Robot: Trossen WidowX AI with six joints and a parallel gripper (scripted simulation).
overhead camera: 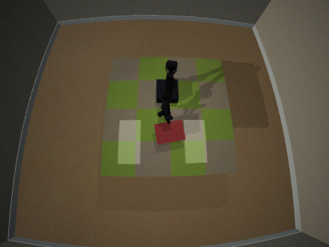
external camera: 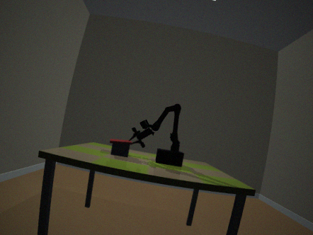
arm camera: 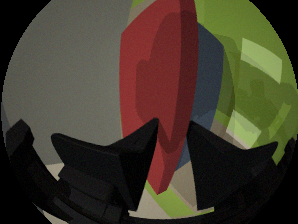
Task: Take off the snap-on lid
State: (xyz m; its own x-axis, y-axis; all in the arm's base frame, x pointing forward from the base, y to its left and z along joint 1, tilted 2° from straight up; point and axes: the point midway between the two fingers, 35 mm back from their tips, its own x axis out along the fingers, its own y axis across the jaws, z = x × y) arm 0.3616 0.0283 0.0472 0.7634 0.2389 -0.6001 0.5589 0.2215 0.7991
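Observation:
The red lid lies level on top of the dark blue storage box. No gap between lid and box shows. The box stands upright on the table and is hidden under the lid in the top view. My gripper is shut on the lid's edge on the side facing the arm's base. One fingertip is over the lid's top and the other is below its rim, beside the box wall. The exact contact is hard to see.
The table has a green and grey checkered top with two pale bright patches, one on either side of the box. The arm's dark base stands behind the gripper. The arm's shadow falls across the top.

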